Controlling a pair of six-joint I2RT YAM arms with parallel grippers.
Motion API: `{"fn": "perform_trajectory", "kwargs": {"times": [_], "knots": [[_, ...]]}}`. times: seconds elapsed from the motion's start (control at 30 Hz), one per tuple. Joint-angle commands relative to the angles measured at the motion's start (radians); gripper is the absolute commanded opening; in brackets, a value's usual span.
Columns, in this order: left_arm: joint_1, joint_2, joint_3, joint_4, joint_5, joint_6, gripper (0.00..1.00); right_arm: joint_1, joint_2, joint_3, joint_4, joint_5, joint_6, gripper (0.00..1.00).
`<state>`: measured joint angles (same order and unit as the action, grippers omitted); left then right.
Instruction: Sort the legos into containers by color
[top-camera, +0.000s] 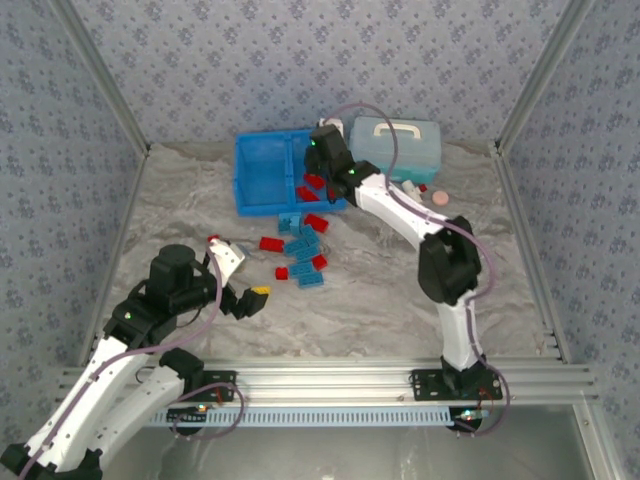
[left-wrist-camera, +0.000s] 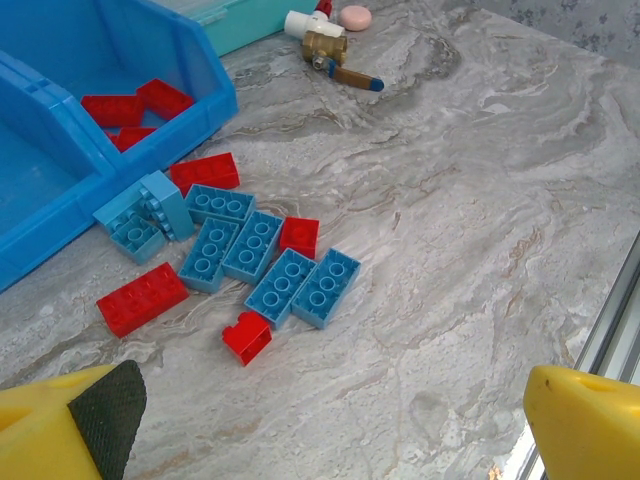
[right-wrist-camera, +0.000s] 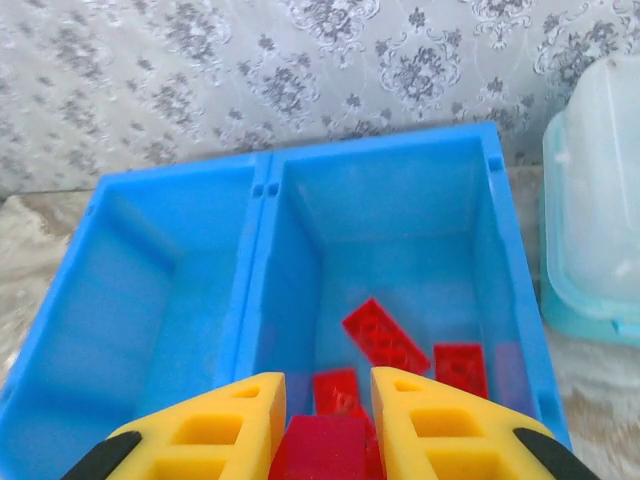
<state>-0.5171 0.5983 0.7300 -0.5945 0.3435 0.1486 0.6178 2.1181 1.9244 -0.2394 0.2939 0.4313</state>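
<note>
The right gripper (right-wrist-camera: 328, 395) is clenched on a small red studded plastic brick (right-wrist-camera: 320, 445), poised over the right compartment (right-wrist-camera: 400, 250) of the bright blue plastic tray (right-wrist-camera: 262, 170); three more red bricks (right-wrist-camera: 385, 335) lie on that compartment's floor; the left gripper (left-wrist-camera: 320, 430) hangs released, fingers wide and empty, above the grey marbled table (left-wrist-camera: 480, 200), where loose red and light-blue bricks (left-wrist-camera: 250, 250) cluster just beside the tray
</note>
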Motion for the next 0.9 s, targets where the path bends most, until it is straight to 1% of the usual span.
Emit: {"fn": "perform_trajectory", "kwargs": {"times": [0.0,0.1,0.27,0.43,0.5,0.7,0.87], "knots": [[0.003,0.002,-0.004,0.012,0.008,0.000,0.99,-0.026,0.161,0.174,-0.140,-0.009,-0.059,0.23],[0.004,0.001,-0.005,0.011,0.002,0.002,0.99,-0.039,0.270,0.319,-0.204,-0.026,-0.061,0.23],[0.004,0.004,-0.005,0.011,0.003,0.005,0.99,-0.042,0.404,0.470,-0.247,-0.064,-0.074,0.24],[0.004,0.006,-0.005,0.011,0.003,0.005,0.99,-0.056,0.495,0.581,-0.302,-0.102,-0.025,0.31],[0.003,0.006,-0.005,0.009,0.003,0.004,0.99,-0.060,0.495,0.587,-0.304,-0.108,-0.021,0.37],[0.003,0.009,-0.006,0.012,0.002,0.001,0.99,-0.061,0.424,0.605,-0.337,-0.122,-0.056,0.43],[0.004,0.018,0.004,0.029,-0.010,-0.023,0.99,-0.060,0.291,0.585,-0.421,-0.131,-0.090,0.42]]}}
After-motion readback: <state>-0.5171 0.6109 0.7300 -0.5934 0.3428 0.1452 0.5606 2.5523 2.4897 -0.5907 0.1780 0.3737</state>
